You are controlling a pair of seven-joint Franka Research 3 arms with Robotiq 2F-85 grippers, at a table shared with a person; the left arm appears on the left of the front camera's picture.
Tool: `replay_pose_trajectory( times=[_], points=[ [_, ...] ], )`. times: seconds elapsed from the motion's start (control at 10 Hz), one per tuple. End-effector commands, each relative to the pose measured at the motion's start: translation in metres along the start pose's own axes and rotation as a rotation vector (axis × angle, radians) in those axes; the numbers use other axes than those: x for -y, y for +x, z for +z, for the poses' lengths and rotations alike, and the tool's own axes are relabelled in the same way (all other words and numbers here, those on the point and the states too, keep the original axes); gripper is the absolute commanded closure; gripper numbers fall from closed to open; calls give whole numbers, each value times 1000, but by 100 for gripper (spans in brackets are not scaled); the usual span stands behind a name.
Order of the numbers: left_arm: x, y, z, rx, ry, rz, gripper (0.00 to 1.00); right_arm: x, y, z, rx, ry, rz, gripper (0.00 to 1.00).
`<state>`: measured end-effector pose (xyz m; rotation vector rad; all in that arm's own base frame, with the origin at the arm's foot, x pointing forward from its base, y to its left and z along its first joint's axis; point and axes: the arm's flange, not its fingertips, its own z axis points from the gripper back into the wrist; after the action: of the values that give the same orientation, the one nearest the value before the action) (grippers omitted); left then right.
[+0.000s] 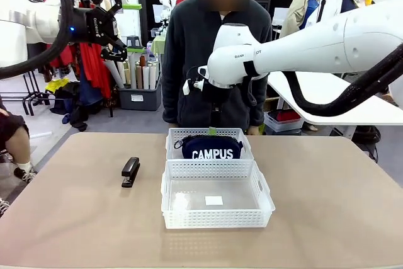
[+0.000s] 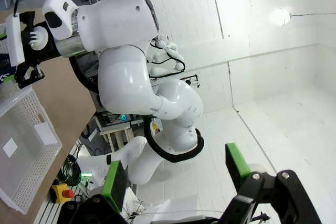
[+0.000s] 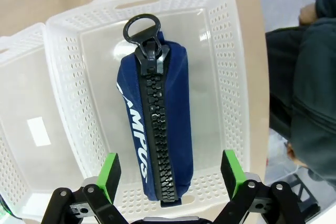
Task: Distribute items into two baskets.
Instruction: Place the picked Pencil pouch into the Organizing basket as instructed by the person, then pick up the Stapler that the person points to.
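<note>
The navy "CAMPUS" pouch [image 1: 208, 148] lies in the far white basket [image 1: 189, 134], zip upward in the right wrist view [image 3: 155, 124]. My right gripper [image 1: 213, 130] hangs open just above it, its green pads [image 3: 109, 174] spread to either side of the pouch's near end, holding nothing. The near basket [image 1: 214, 220] sits against the far one, with just a white label inside. On the table to its left lies the black stapler [image 1: 130, 171]. My left gripper [image 1: 123, 26] is raised high at the upper left, open and empty [image 2: 176, 171].
A person in a dark fleece [image 1: 214, 48] stands at the far edge right behind the baskets, one hand [image 3: 310, 11] near the far basket's side. Bare tabletop [image 1: 327, 206] stretches right of the baskets and in front of the stapler.
</note>
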<state>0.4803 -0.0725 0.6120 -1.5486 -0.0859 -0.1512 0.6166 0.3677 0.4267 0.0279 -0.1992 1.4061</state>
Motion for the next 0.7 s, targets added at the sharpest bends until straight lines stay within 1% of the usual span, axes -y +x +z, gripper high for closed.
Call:
replay_pose_trajectory(
  times=[0.0,0.1,0.2,0.6],
  points=[
    [1,0,1,0,-1,-5,0,-6,-11,7,56,11,11,0],
    [1,0,1,0,-1,-5,0,-4,-13,11,75,26,-5,0],
    [1,0,1,0,-1,-5,0,1,-1,4,11,1,-6,0],
    [1,0,1,0,-1,-5,0,1,-1,4,11,1,-6,0]
  ],
)
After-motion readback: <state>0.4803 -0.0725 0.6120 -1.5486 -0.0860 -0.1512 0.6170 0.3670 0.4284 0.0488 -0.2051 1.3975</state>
